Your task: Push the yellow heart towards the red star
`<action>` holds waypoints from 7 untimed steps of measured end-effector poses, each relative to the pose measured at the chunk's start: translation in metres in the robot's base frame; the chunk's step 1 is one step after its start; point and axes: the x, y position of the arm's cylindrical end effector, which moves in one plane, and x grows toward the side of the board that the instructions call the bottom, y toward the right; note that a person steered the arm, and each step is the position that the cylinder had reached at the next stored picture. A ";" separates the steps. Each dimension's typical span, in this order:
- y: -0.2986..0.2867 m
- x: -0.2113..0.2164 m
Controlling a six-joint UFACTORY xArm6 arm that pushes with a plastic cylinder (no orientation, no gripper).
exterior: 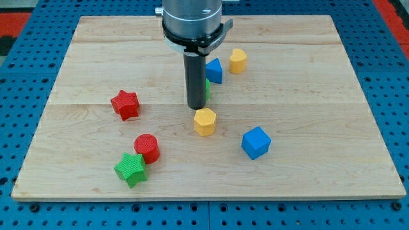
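Observation:
The red star (pixel 124 104) lies on the left half of the wooden board (pixel 307 96). A yellow block that looks like the heart (pixel 238 61) sits towards the view's top, right of centre. My tip (pixel 195 107) stands near the board's middle, far to the right of the red star and below and left of that yellow block. It is just above and left of a second yellow block, six-sided (pixel 205 121), nearly touching it.
A blue block (pixel 214 70) lies just right of the rod. A green block (pixel 207 88) is mostly hidden behind the rod. A blue cube (pixel 256 142) is at the lower right of centre. A red cylinder (pixel 147 148) and a green star (pixel 131 168) sit at the lower left.

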 end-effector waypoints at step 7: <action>0.041 -0.160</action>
